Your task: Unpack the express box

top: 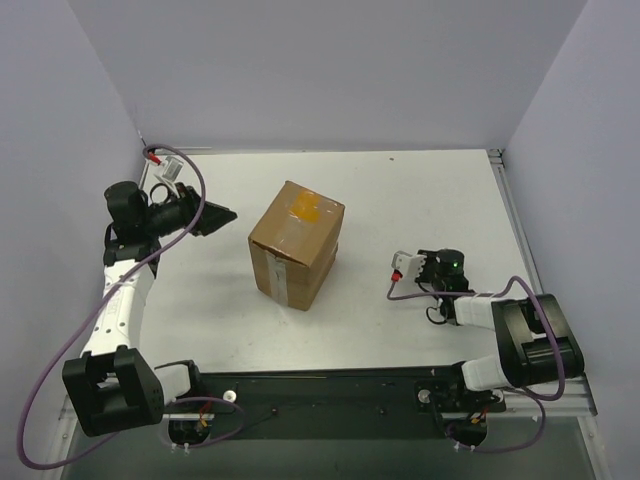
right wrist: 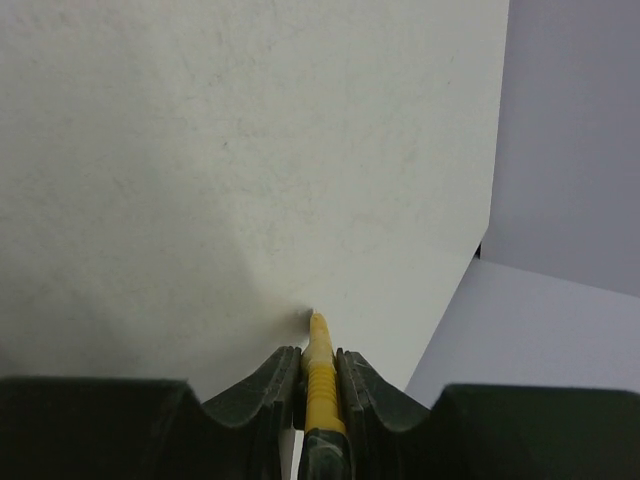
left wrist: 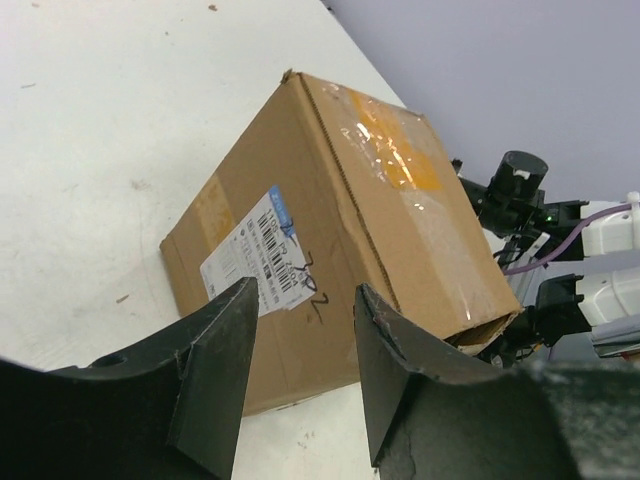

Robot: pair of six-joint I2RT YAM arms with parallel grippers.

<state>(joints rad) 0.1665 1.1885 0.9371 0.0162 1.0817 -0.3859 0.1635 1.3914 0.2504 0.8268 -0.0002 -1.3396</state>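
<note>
Sitting mid-table (top: 420,190), the box (top: 297,245) is seen closed, w/ clear tape (left wrist: 400,165) slit at its top's front edge and a white label (left wrist: 262,255) on the side facing the left gripper (left wrist: 305,290). That gripper's fingers are spread w/ nothing between them, held just short of the box, not touching. The right gripper (right wrist: 318,358) is pressed onto a yellow knife (right wrist: 320,385), tip pointing fwd over bare table, well apart from the box. Risks, as judged: the box is unbraced, so if the blade is pushed along the seam it could be shoved or tipped instead of cut. The knife is pinched by its slim handle only, so it may be twisted in the grip under load. If driven too deep, contents could be scored; whether the blade is extended can't be told
</note>
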